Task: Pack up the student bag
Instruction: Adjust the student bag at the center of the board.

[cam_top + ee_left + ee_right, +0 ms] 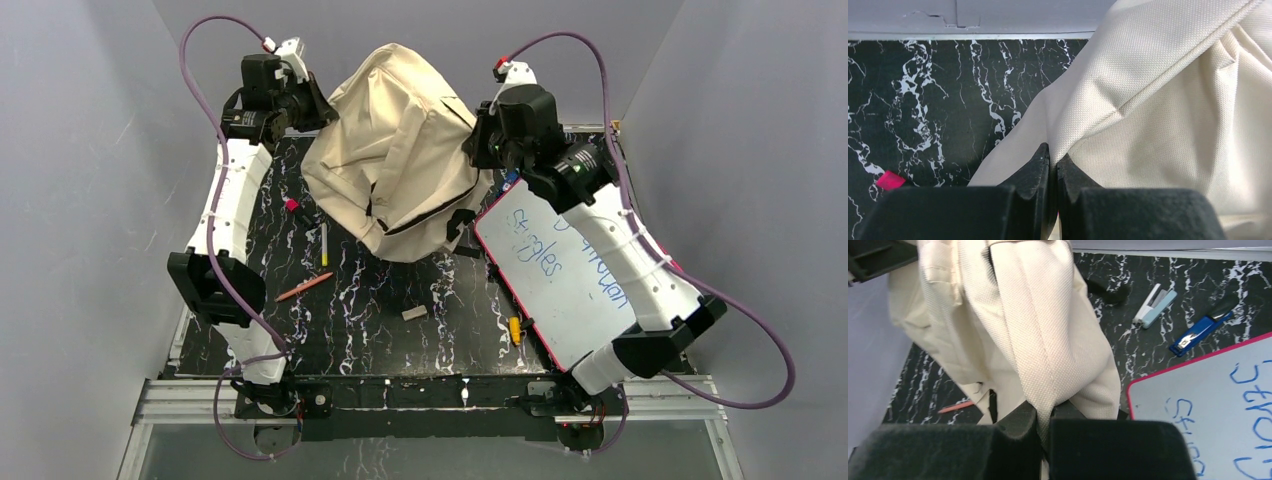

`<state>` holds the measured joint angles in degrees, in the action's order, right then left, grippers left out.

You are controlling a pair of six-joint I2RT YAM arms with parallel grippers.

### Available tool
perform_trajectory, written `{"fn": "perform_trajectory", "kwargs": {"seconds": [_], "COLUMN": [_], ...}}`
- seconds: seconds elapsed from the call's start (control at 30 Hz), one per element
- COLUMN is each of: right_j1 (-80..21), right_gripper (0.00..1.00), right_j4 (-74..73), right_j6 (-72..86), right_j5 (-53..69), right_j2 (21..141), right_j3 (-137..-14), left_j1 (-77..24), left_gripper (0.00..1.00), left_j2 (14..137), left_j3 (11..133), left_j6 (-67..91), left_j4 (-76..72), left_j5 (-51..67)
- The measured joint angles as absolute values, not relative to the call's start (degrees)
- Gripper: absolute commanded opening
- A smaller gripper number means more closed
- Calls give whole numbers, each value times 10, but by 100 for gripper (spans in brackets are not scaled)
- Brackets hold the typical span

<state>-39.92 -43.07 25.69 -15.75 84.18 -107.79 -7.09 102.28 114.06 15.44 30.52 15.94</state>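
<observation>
While left gripper (pixel 1053 160) pinches student bag (pixel 1158 100) fabric edge, right gripper (pixel 1044 414) clamps thick fold of it.

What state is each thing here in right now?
student bag: bunched up, fabric pinched on two sides.
left gripper: shut on the bag's fabric.
right gripper: shut on the bag's fabric.
whiteboard: lying flat, blue writing on it.
</observation>
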Motion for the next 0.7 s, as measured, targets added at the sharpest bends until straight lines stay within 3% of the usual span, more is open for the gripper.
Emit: {"fn": "perform_trajectory", "kwargs": {"seconds": [0.27,0.47,0.7], "right_j1": [-285,-187,-168], "right_gripper": [0,0,0], "right_j4": [-415,-401,-402], "right_j6": [190,180,152], "right_j5": [-78,64,158], "right_j2": [909,987,1122], "right_j3": [-1090,-1089,-1109], "left_j1": [-61,-66,-61], "left_gripper": [0,0,0], "left_j2": [1025,1019,1006], "left_j3": [1110,970,798], "left_j6": [194,223,242], "left_j4": [297,233,180], "left_j5": [179,212,211]}}
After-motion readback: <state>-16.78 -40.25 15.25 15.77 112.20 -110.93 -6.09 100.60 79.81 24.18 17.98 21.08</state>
